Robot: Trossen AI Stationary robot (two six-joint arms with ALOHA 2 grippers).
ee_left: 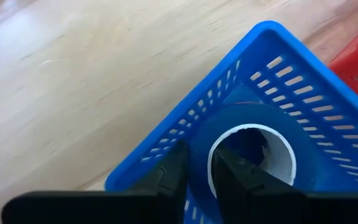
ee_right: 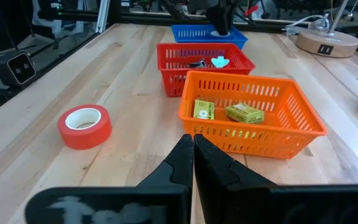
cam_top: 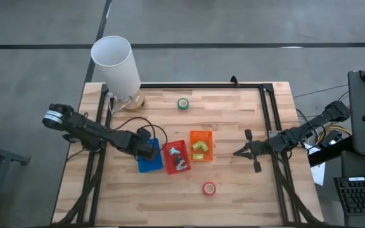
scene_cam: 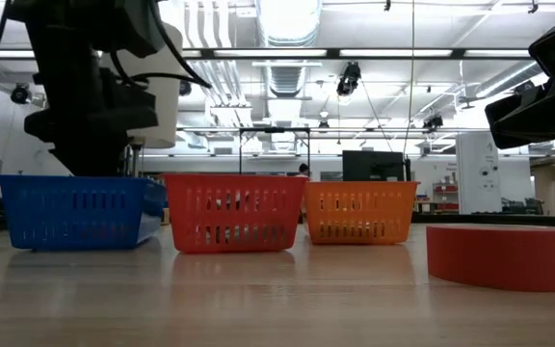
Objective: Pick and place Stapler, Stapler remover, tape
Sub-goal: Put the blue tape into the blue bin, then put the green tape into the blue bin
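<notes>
— Red tape (scene_cam: 506,256) sits closest in the low view, flat on the desk (cam_top: 233,190), a broad roll at about six o'clock of the orange basket (scene_cam: 359,212) seen from above. Nothing is touching it.

— And the left claw (ee_left: 197,177)?

— It is down in the blue basket (ee_left: 303,106), at nine o'clock of the row of three baskets seen from above. Its two fingers pinch the wall of a blue tape roll (ee_left: 253,134), one finger inside the pale centre hole, one outside, only a narrow gap between them. Whether the roll already rests on the basket floor I cannot tell.

— So the release turns on what?

— On the roll lying flat, hole upward, straight under the claw. My guess is the fingers only need to part and lift clear.

— The right claw (ee_right: 193,152)?

— Fully closed, holding nothing, hovering near three o'clock of the desk. Red tape lies at about seven o'clock from it, nearer to it than to the left arm. Green tape (cam_top: 182,103) sits near twelve o'clock, well apart from both.

— What does each view add?

— The right wrist view shows the small yellow-green boxes (ee_right: 244,112) in the orange basket and metal pieces in the red basket (ee_right: 204,62). Only the left wrist view shows the grip.
</notes>
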